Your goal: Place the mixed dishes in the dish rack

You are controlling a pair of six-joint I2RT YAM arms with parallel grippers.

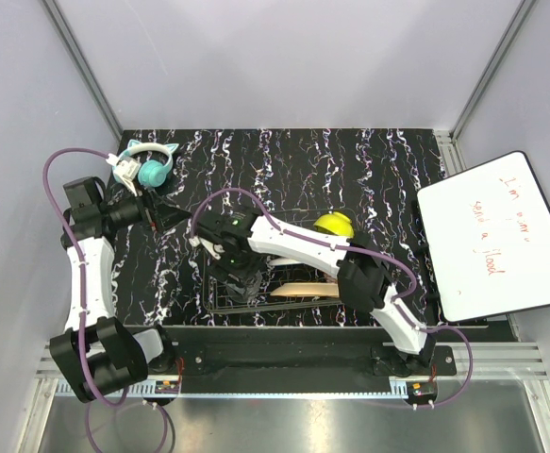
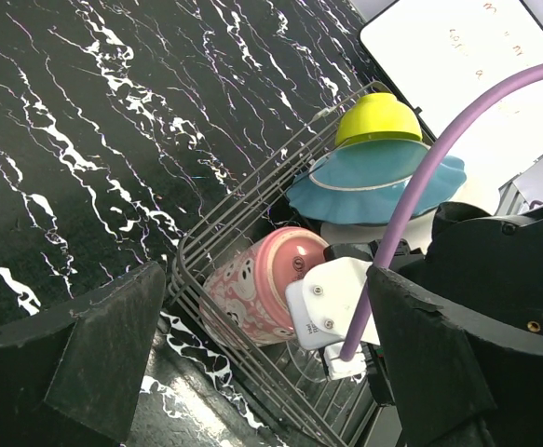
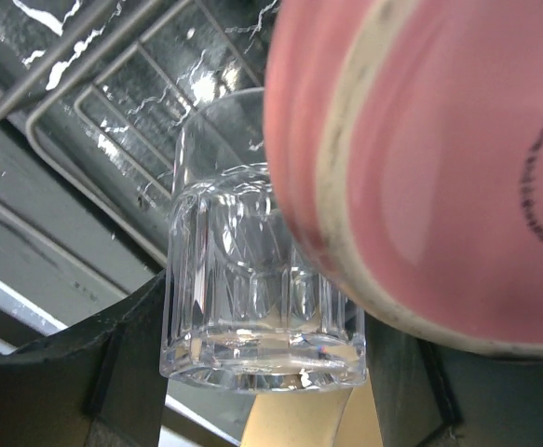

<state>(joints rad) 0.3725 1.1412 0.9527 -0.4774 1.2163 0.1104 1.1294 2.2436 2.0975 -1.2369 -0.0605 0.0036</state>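
Observation:
The dish rack [image 1: 220,300] [image 2: 206,244] stands at the table's near middle. In the left wrist view it holds a pink mug [image 2: 252,284] standing upside down, a teal plate [image 2: 369,182] and a yellow-green bowl [image 2: 381,119] [image 1: 333,225]. A tan plate [image 1: 303,290] shows inside the rack from above. My right gripper [image 1: 235,274] [image 3: 262,317] reaches down into the rack's left end, shut on the small clear glass [image 3: 252,279], with the mug's base [image 3: 439,158] pressed close beside it. My left gripper [image 1: 161,215] [image 2: 271,372] hovers open just left of the rack, holding nothing.
Teal cat-ear headphones [image 1: 147,165] lie at the table's far left, close to the left arm. A whiteboard [image 1: 496,236] leans at the right edge. The right arm's purple cable [image 2: 420,196] arcs over the rack. Grey walls enclose the table.

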